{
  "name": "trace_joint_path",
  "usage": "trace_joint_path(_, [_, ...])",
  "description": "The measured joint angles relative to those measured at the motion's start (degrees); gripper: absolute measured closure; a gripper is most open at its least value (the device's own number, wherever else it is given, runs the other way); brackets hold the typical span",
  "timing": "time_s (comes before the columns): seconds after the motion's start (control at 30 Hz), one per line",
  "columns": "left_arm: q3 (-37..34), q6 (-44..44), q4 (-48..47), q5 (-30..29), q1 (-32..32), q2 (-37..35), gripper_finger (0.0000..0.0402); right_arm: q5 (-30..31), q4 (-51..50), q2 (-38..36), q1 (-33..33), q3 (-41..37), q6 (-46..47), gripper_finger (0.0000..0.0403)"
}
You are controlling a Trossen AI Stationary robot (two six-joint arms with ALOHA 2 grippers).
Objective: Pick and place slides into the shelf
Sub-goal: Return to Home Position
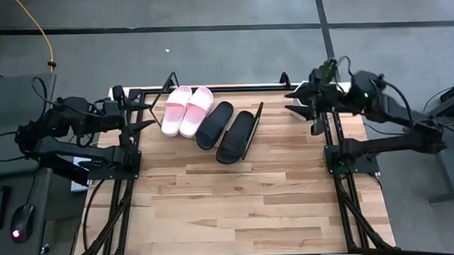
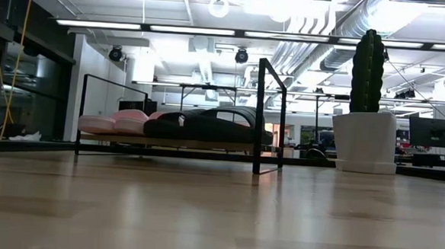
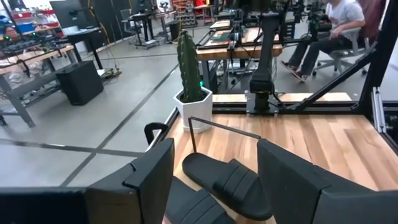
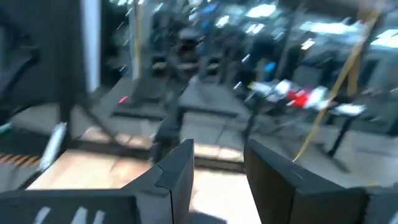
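All four slides (image 1: 196,112) are lying side by side on the shelf (image 1: 255,123) at the worktop's (image 1: 237,203) back, so both claws are hanging empty: left claw (image 1: 145,115) spread beside the shelf, right claw (image 1: 293,102) seemingly spread, well apart.

An open robotics lab is shown. Exposed ceiling ducts (image 2: 318,46) are seen overhead. Workbenches (image 3: 31,59) and monitors (image 3: 71,12) are ranged beyond.

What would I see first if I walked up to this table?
Two pink slides and two black slides lie in a row on the shelf at the table's far edge. The left gripper and right gripper hang open on either side, and a tall cactus stands near the shelf's end.
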Motion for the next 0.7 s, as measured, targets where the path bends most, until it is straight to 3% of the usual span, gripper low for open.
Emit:
trace_joint_path(0.17, [0.0, 0.5, 2.0, 1.0, 0.0, 2.0, 0.0191, 0.0, 16.6, -8.2, -1.4, -15.0, 4.5, 0.0272])
trace_joint_path(0.4, [-4.3, 2.0, 8.3, 3.6, 0.0, 2.5, 0.0191, -6.2, 22.1, -11.0, -3.8, -25.3, 6.7, 0.0272])
trace_joint_path(0.7, [-11.1, 2.0, 10.0, 3.5, 0.0, -2.9, 0.0191, -8.1, 44.9, -18.2, -3.7, -40.7, 9.7, 0.0272])
